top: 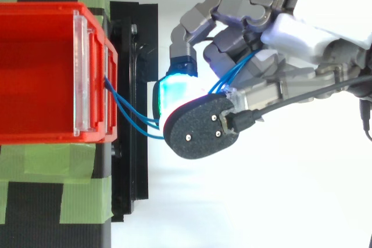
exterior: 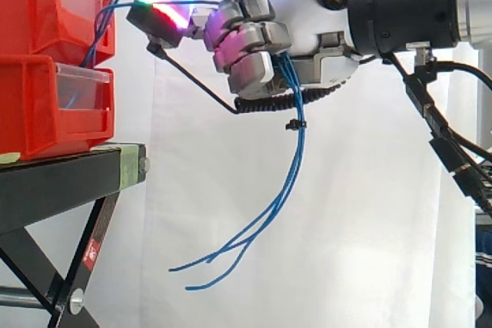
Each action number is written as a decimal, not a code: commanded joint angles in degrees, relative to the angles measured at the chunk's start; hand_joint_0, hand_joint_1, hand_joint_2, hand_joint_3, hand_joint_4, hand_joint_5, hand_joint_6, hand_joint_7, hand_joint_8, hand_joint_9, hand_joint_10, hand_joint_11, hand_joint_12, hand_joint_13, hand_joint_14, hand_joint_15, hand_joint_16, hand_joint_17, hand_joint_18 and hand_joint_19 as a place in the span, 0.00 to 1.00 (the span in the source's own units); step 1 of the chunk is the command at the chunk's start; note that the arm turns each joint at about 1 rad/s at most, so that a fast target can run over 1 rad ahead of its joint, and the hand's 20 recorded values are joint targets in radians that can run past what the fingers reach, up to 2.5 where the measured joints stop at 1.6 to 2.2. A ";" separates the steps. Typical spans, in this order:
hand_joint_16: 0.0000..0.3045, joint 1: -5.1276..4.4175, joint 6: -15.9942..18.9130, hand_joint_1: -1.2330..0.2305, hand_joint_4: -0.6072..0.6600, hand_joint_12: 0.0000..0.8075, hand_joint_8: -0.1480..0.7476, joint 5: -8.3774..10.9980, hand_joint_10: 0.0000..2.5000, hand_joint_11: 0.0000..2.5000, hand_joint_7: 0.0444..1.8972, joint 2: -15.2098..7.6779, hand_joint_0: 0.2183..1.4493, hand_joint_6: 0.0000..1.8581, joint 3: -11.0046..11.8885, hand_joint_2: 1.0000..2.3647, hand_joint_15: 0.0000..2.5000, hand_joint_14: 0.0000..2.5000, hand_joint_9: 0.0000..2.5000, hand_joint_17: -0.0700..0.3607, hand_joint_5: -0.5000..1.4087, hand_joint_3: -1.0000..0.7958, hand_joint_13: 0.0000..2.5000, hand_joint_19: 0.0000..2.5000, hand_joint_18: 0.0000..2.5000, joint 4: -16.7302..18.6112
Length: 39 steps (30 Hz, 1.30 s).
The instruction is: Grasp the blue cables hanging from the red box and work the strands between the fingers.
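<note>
Several thin blue cables [exterior: 296,151] run out of the lower red bin, pass through my hand [exterior: 304,24] and hang below it, their loose ends curling low down. My hand is to the right of the bins, its fingers curled round the strands, with fingertips glowing red and cyan. In the top view the blue cables [top: 131,115] leave the front of the red bin [top: 40,74] and go under a glowing fingertip into my hand [top: 302,33].
Two red bins are stacked on a black stand [exterior: 69,178] at the left; the lower red bin [exterior: 46,109] has a clear front panel. Green tape [top: 55,172] strips lie across the stand. A white curtain hangs behind, with open space under my hand.
</note>
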<state>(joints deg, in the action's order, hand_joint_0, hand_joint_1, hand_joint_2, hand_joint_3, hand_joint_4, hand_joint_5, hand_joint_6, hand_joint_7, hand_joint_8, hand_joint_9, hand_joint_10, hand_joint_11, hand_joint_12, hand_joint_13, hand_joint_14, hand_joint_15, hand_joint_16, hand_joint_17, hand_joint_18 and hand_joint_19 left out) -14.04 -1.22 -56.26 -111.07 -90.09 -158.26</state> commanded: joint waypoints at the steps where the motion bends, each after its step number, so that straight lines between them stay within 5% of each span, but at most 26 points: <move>1: 0.18 -0.12 -1.06 0.35 0.65 0.59 0.63 0.01 1.00 1.00 0.50 -0.02 0.72 0.86 0.00 0.01 0.66 1.00 0.37 0.45 0.13 0.32 0.51 0.41 0.66 1.47; 6: 0.18 -0.55 -2.73 0.40 0.61 0.59 0.63 0.10 1.00 1.00 0.53 -0.02 0.82 0.87 0.00 0.01 0.66 1.00 0.37 0.45 0.13 0.39 0.51 0.41 0.66 2.08; 11: 0.18 -0.73 -1.94 0.45 0.66 0.59 0.63 0.10 1.00 1.00 0.50 -1.08 0.76 0.74 -0.09 0.01 0.66 1.00 0.37 0.45 0.21 0.36 0.51 0.41 0.66 2.08; 12: 0.18 -0.82 -1.50 0.45 0.64 0.59 0.63 0.10 1.00 1.00 0.55 -1.52 0.75 0.64 -0.09 0.01 0.66 1.00 0.37 0.45 0.22 0.38 0.51 0.41 0.66 2.08; 15: 0.18 -0.99 -1.15 0.41 0.68 0.59 0.63 0.10 1.00 1.00 0.50 -1.61 0.72 0.74 -0.18 0.01 0.66 1.00 0.37 0.45 0.14 0.37 0.51 0.41 0.66 2.08; 21: 0.18 -1.26 -1.24 0.34 0.68 0.59 0.63 0.10 1.00 1.00 0.50 -1.61 0.69 0.84 -0.18 0.01 0.66 1.00 0.37 0.45 0.11 0.11 0.51 0.41 0.66 1.91; 23: 0.18 -1.35 -1.24 0.33 0.68 0.59 0.63 0.10 1.00 1.00 0.49 -1.61 0.71 0.84 -0.18 0.01 0.66 1.00 0.37 0.45 0.11 0.12 0.51 0.41 0.66 1.91; 25: 0.18 -1.35 -1.42 0.38 0.66 0.59 0.63 0.10 1.00 1.00 0.48 -1.61 0.80 0.80 -0.18 0.01 0.66 1.00 0.37 0.45 0.13 0.28 0.51 0.41 0.66 2.00; 28: 0.18 -1.43 -1.42 0.41 0.64 0.59 0.63 0.10 1.00 1.00 0.49 -1.61 0.77 0.74 -0.18 0.01 0.66 1.00 0.37 0.45 0.15 0.31 0.51 0.41 0.66 2.00; 34: 0.18 -1.52 -1.42 0.33 0.66 0.59 0.63 0.10 1.00 1.00 0.50 -1.61 0.67 0.74 -0.18 0.00 0.66 1.00 0.37 0.45 0.10 0.10 0.51 0.41 0.66 2.08; 36: 0.18 -1.52 -1.50 0.31 0.66 0.59 0.63 0.10 1.00 1.00 0.50 -1.61 0.71 0.74 -0.26 0.00 0.66 1.00 0.37 0.45 0.09 0.08 0.51 0.41 0.66 2.08; 39: 0.18 -1.52 -1.50 0.34 0.63 0.59 0.63 0.10 1.00 1.00 0.49 -1.61 0.81 0.80 -0.26 0.01 0.66 1.00 0.37 0.45 0.10 0.26 0.51 0.41 0.66 2.08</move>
<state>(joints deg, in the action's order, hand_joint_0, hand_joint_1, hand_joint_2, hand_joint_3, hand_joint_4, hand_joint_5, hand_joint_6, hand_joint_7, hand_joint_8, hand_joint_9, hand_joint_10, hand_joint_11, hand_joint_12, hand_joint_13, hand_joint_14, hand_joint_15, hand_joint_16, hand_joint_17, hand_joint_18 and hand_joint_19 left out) -15.54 -2.72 -56.16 -112.68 -90.31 -156.18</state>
